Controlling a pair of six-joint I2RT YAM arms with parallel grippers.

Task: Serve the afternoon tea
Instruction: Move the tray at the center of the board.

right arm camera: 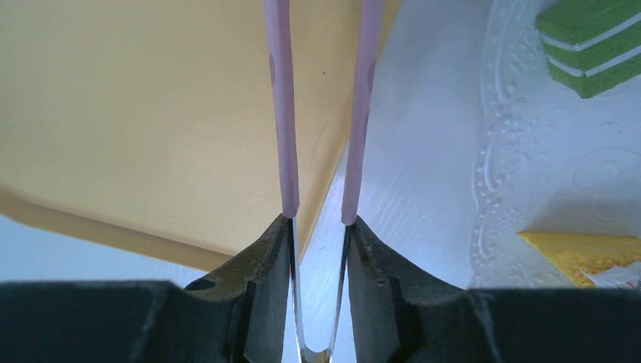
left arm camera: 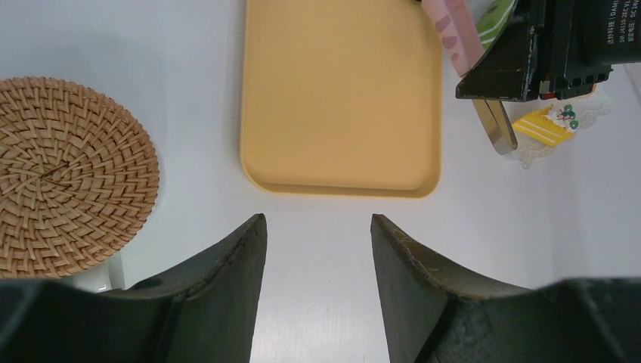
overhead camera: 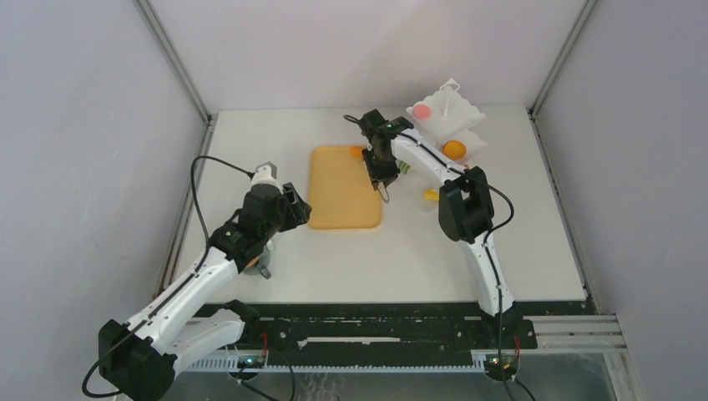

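Left gripper (left arm camera: pixel 317 227): fingers spread, nothing between them. It hangs over bare table (overhead camera: pixel 534 251) just short of the near edge of the tan board (left arm camera: pixel 340 98). Woven coaster (left arm camera: pixel 68 174) lies on top of the grey-green mug off to its left, near the board's near left corner but apart from it. Right gripper (right arm camera: pixel 317 223): pressed in on the pink tongs (right arm camera: pixel 278 113), one finger against each arm down by the metal hinge end. The two arms stand a little apart and run forward out of the wrist view, so the tips can't be seen. The tongs straddle the board's right edge, one arm over the board and the other over the table. From above, an orange tart (overhead camera: pixel 357 152) sits at the board's far right corner, right beside the right gripper; can't tell whether it's on the board or just off it. Right of the board, the yellow wedge (right arm camera: pixel 582 253) rests on a white lace doily (right arm camera: pixel 514 189). The green layered slice (right arm camera: pixel 593 45) is just beyond it, also on white lace. White tiered stand (overhead camera: pixel 451 104) is at the far right of the table, with a pink round (overhead camera: pixel 422 110) on the upper level and a second orange tart (overhead camera: pixel 454 149) lower down at its near side.
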